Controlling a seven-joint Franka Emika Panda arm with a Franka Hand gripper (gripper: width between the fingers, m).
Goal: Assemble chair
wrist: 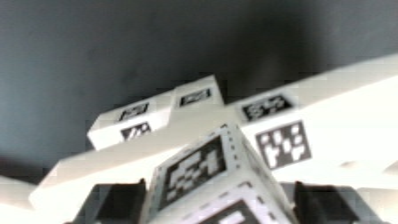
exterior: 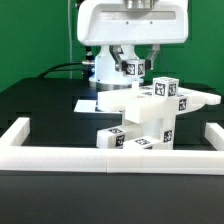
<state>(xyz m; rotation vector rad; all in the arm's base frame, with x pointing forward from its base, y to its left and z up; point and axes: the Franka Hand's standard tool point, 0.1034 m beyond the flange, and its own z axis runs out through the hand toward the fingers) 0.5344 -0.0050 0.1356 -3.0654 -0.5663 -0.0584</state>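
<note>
The chair (exterior: 150, 118) sits near the middle of the black desk (exterior: 40, 105), just behind the low white wall (exterior: 110, 157) — a stack of chunky white blocks and slabs, partly put together. A wide slab juts toward the exterior view's right, and a tagged block stands on top of it. Lower down, one tagged block (exterior: 111, 139) sticks out toward the exterior view's left. The gripper (exterior: 131, 66) hangs above and behind the stack. In the wrist view a tagged piece (wrist: 217, 172) stands right between the dark fingers (wrist: 118, 200) — the jaws are partly open with that piece in the gap, and they actually pinch it. The marker board (exterior: 90, 103) lies flat on the desk behind the chair.
</note>
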